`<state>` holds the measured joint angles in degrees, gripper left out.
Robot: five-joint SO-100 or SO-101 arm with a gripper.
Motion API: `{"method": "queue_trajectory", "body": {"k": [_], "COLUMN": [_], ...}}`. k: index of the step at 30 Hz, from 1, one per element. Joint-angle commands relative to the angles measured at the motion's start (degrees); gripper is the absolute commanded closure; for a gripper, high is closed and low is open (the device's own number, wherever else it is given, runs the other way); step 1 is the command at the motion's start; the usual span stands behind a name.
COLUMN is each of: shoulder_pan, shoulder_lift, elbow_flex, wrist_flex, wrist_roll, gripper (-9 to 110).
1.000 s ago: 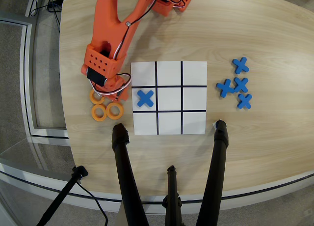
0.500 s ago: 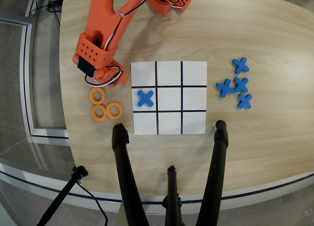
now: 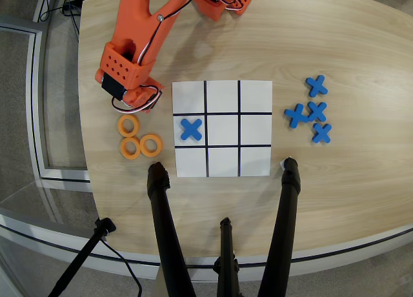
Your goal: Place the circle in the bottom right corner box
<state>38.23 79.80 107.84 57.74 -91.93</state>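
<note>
Three flat orange rings lie on the wooden table left of the grid: one (image 3: pixel 128 124) at the top, two (image 3: pixel 130 147) (image 3: pixel 151 144) below it. My orange gripper (image 3: pixel 133 101) hangs just above the top ring; the wrist body hides its fingers, so I cannot tell whether they hold anything. The white three-by-three sheet (image 3: pixel 222 84) lies at the table's middle. Its bottom right corner cell (image 3: pixel 255 161) is bare. A blue X (image 3: pixel 191 129) lies in the middle left cell.
Several blue X pieces (image 3: pixel 310 113) lie in a cluster right of the sheet. Black tripod legs (image 3: pixel 161 219) (image 3: pixel 287 206) reach in over the front edge, their tips close to the sheet's bottom corners. The arm's base (image 3: pixel 222 0) stands at the table's far edge.
</note>
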Motion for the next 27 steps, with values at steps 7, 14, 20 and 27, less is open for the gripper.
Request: {"method": "queue_trajectory", "body": {"k": [7,14,20,27], "shoulder_pan": [-6.77,-18.81,-22.94,-23.38], "shoulder_lift": [15.73,28.30,32.17,27.77], "elbow_flex": [-13.27,-9.58,6.86,14.33], "wrist_flex": [23.55,27.33,19.34,7.21], "wrist_roll": [8.17,13.71,13.36,12.92], "gripper": [102,102,102,102]}}
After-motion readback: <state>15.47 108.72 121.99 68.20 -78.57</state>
